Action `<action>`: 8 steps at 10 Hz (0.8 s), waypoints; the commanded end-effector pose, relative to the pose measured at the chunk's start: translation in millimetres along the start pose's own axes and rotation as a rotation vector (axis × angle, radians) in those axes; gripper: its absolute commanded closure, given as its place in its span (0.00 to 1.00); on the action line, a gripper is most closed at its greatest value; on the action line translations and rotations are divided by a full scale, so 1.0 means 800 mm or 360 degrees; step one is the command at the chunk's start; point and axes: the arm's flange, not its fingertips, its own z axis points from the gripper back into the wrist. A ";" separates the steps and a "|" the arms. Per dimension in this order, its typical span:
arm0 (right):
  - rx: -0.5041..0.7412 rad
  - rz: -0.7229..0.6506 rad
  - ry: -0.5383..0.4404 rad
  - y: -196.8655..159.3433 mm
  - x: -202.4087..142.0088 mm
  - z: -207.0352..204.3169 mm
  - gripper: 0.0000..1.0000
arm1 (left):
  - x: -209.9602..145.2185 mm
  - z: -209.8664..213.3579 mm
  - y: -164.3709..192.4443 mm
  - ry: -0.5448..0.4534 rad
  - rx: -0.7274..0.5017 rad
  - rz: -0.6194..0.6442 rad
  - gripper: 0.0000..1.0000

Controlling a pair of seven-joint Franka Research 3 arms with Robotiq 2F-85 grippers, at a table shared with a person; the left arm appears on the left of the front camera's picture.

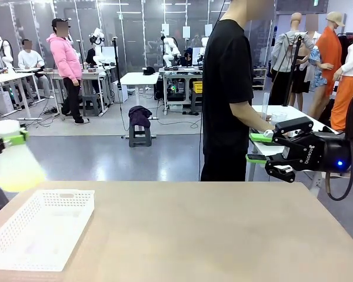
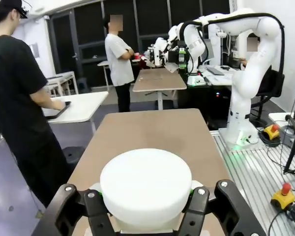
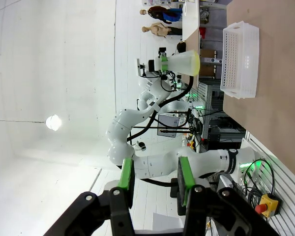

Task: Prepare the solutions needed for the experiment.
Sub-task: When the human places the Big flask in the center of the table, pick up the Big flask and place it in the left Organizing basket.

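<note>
While the left gripper (image 1: 10, 138) hangs at the table's left edge in the front view, its green pads (image 1: 15, 139) are clamped on the neck of a frosted conical flask (image 1: 19, 167), just under the flask's white cap (image 1: 5, 127). Pale yellow-green solution (image 1: 20, 176) tints the flask's lower body. Flask is held off the table (image 1: 212, 235), above and just left of the white perforated basket (image 1: 41, 232). Left wrist cam: cap (image 2: 145, 184) sits between the 2 fingers (image 2: 195, 206), table beyond. Right gripper (image 1: 257, 147) hovers at the table's right side w/ nothing in it, jaws spread partway; right wrist cam shows its 2 green pads (image 3: 186, 173) apart, w/ the flask (image 3: 184, 63) and basket (image 3: 241, 59) far off. Person in black shirt (image 1: 226, 88) stands behind the table, facing a side table.
</note>
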 end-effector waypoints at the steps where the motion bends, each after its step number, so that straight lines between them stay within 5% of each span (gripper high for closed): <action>1: 0.0019 0.0004 -0.0008 0.002 0.001 -0.001 0.53 | -0.034 0.025 -0.014 -0.0117 -0.0021 -0.0102 1.00; 8: 0.0019 0.0004 -0.0008 0.002 0.001 -0.001 0.53 | -0.158 0.014 0.000 -0.0302 -0.0074 -0.0048 1.00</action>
